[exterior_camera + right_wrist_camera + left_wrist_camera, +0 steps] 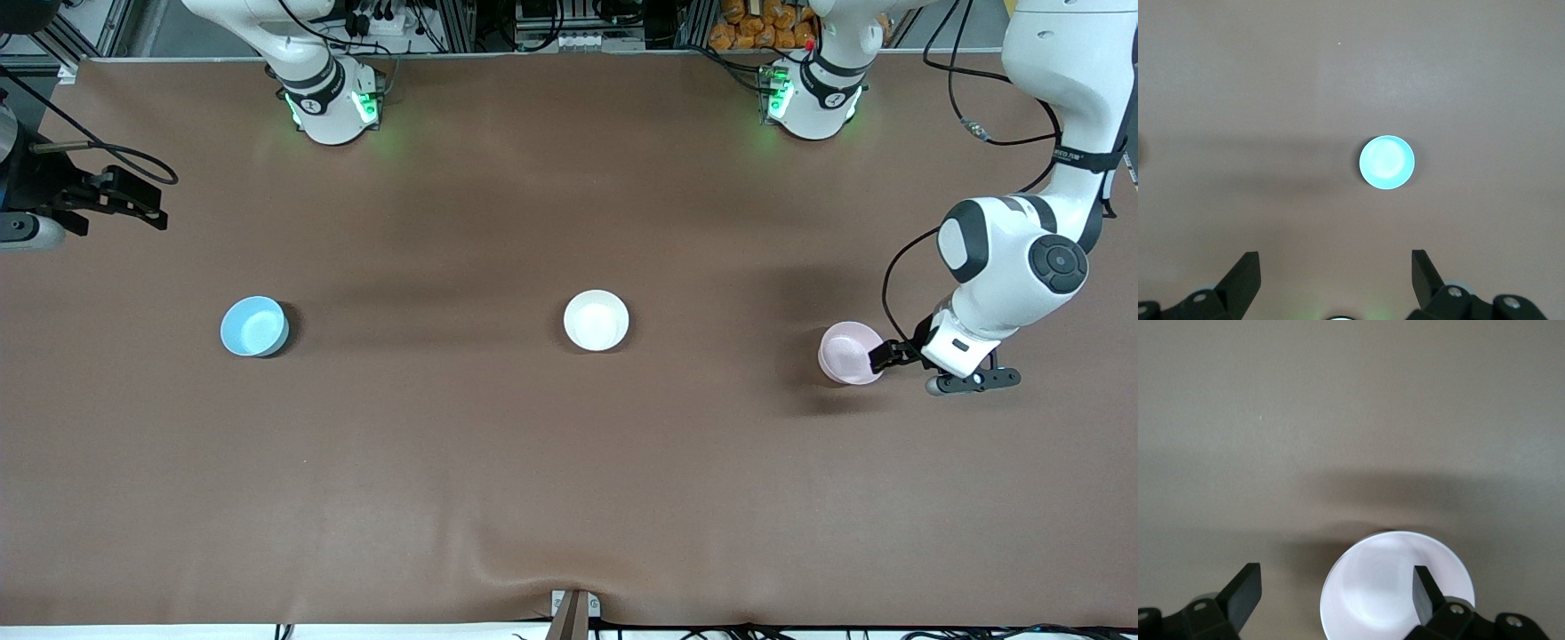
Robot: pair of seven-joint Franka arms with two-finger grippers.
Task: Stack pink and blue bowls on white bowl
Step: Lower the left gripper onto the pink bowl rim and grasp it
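Pink bowl (849, 353): pale, plain, smooth inside, upright on the brown table (533, 480) toward the left arm's end. White bowl (596, 319): glossy inside, upright at mid-table, well apart from both others. Blue bowl (254, 326): light sky blue, upright toward the right arm's end. All three lie in a rough row; none is stacked.

Left gripper (889, 357) is still above the pink bowl's rim, on the side toward the left arm's end. Fingers spread wide. In the left wrist view one fingertip (1425, 593) shows in front of the bowl (1385, 587)'s inside, the other over bare table; no contact with the rim yet. Bowl's lower edge cut off in that view.

Right gripper (133, 200) is at the table's edge at the right arm's end, well apart from the blue bowl; arm waiting, mostly out of frame. Its fingers (1245, 277) stand apart, nothing between them, the blue bowl (1386, 163) small in the distance.
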